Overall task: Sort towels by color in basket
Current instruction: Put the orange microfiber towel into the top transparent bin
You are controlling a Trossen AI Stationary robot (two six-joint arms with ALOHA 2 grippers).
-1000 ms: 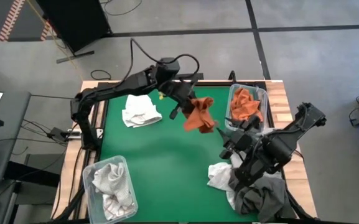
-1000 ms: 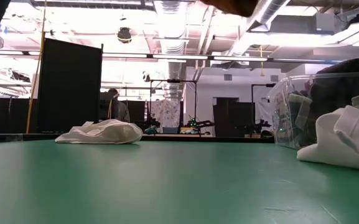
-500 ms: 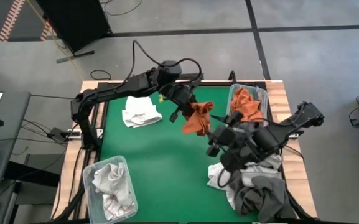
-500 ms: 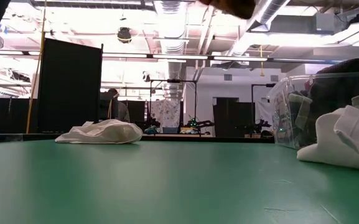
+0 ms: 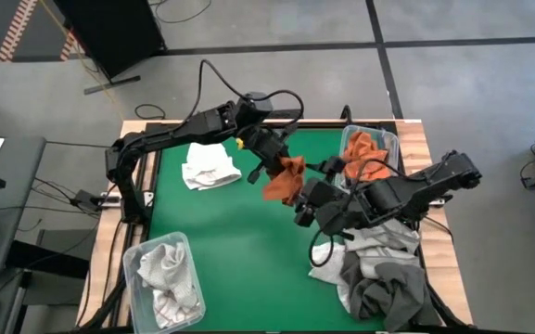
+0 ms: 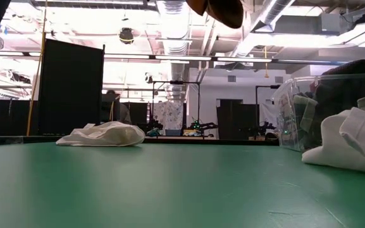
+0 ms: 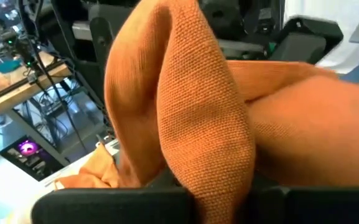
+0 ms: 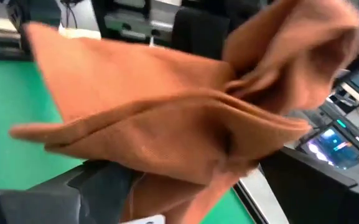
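Towel handoff zone is right over the middle of the green table [image 5: 239, 241]. The left gripper [image 5: 272, 165] hangs above the mat with its fingers pinched tight on a rust-orange towel [image 5: 284, 180], which dangles off the table in a bunched fold. In the left wrist view that same cloth [image 7: 204, 106] fills nearly everything, draped over the dark fingers.

The right gripper [image 5: 306, 202] sits just beside the hanging towel, on the side toward the right edge of the table, jaws spread wide. Its wrist view is full of orange fabric [image 8: 185, 118] right in front of the fingers, but I can't tell if it's actually touching the cloth; nothing looks gripped.

Other stuff on the table:
- a clear bin [image 5: 389, 141] at the far right corner with more orange towels [image 5: 364, 156] inside
- a clear bin [image 5: 133, 252] at the near left corner holding light grey and white cloths [image 5: 167, 278]
- a loose white towel [image 5: 209, 165] lying on the mat near the far left
- a pile of white and dark grey towels [image 5: 378, 278] at the near right, under the right arm

From the low view, the orange towel's bottom edge [image 6: 217, 9] just pokes in at the top, and the white towel [image 6: 103, 134] lies flat in the distance.
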